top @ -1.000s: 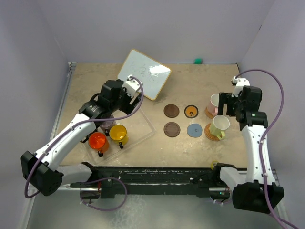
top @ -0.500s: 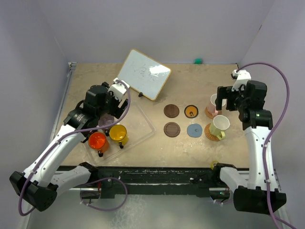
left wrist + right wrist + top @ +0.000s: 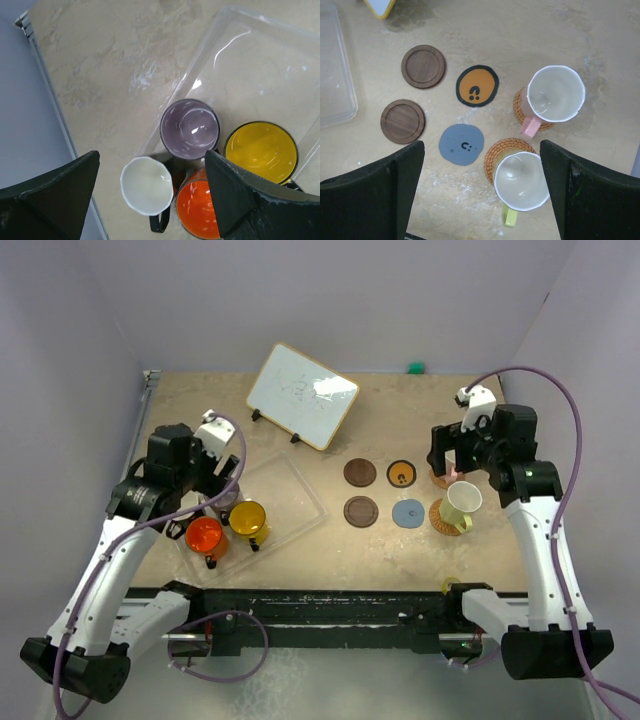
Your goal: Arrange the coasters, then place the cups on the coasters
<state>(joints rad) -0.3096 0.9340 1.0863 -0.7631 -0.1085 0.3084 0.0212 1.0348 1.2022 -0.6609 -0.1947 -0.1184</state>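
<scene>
The left gripper (image 3: 150,192) hangs with its jaws wide apart and empty over four cups clustered at the clear tray's (image 3: 260,55) 7 o'clock corner. These are the mauve cup (image 3: 189,128), the yellow cup (image 3: 260,151) at its 4 o'clock, the orange-red cup (image 3: 197,210) at 6, and the white cup (image 3: 146,186) at 7. The right gripper (image 3: 480,170), also spread and empty, hovers above the white-pink cup (image 3: 555,95) and, at its 6 o'clock, the yellow-green cup (image 3: 521,181). Each sits on a woven coaster (image 3: 495,150). Four bare coasters (image 3: 423,66) lie at their 9 o'clock.

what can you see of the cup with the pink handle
The pink-handled cup is a small glossy mug, white inside, with a slightly wavy rim and a pale pink handle on its side. It stands upright and empty on a tan woven coaster, whose edge shows beside the cup. Nothing grips it.
</scene>
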